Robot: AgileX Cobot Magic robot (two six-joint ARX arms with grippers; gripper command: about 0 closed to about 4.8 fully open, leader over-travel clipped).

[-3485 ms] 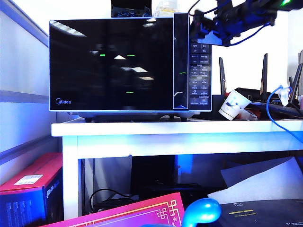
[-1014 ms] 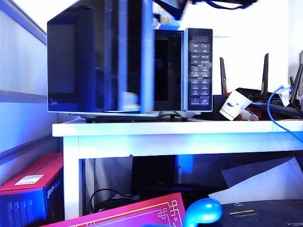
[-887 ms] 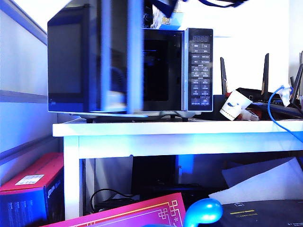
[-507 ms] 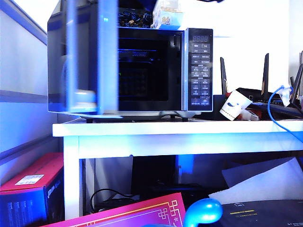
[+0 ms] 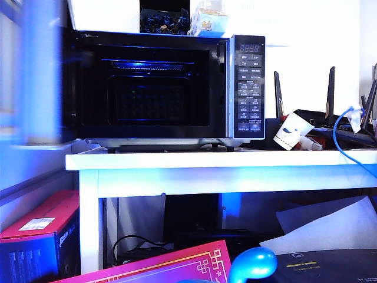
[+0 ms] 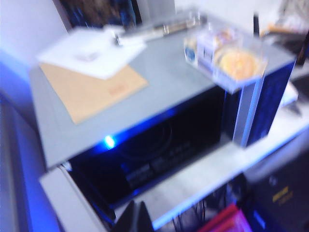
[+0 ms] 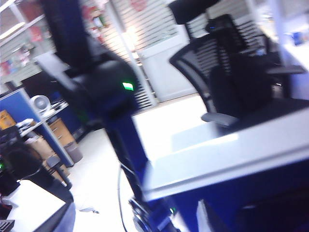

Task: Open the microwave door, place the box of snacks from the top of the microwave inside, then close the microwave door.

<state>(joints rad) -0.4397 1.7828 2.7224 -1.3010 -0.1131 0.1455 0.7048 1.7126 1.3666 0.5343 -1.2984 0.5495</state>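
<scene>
The microwave (image 5: 244, 88) stands on the white table with its dark cavity (image 5: 153, 88) showing. The microwave door (image 5: 38, 76) is swung wide to the left, blurred. The box of snacks (image 5: 209, 20) sits on the microwave's top near the right front corner, also plain in the left wrist view as a pale box of snacks (image 6: 227, 55). My left gripper (image 6: 139, 218) is shut and empty, hovering above and in front of the open cavity (image 6: 159, 145). My right gripper (image 7: 130, 220) is closed on the microwave door, facing the room. Neither gripper shows in the exterior view.
A dark box with blue markings (image 5: 165, 20) stands behind the microwave. Papers and a tan envelope (image 6: 91, 82) lie on the microwave top. A tipped paper cup (image 5: 291, 132), routers and a blue cable (image 5: 341, 135) crowd the table's right. An office chair (image 7: 231, 72) fills the right wrist view.
The door has swung from closed to wide open at the left, uncovering the cavity. The arm seen at the top of the exterior view has left it.
</scene>
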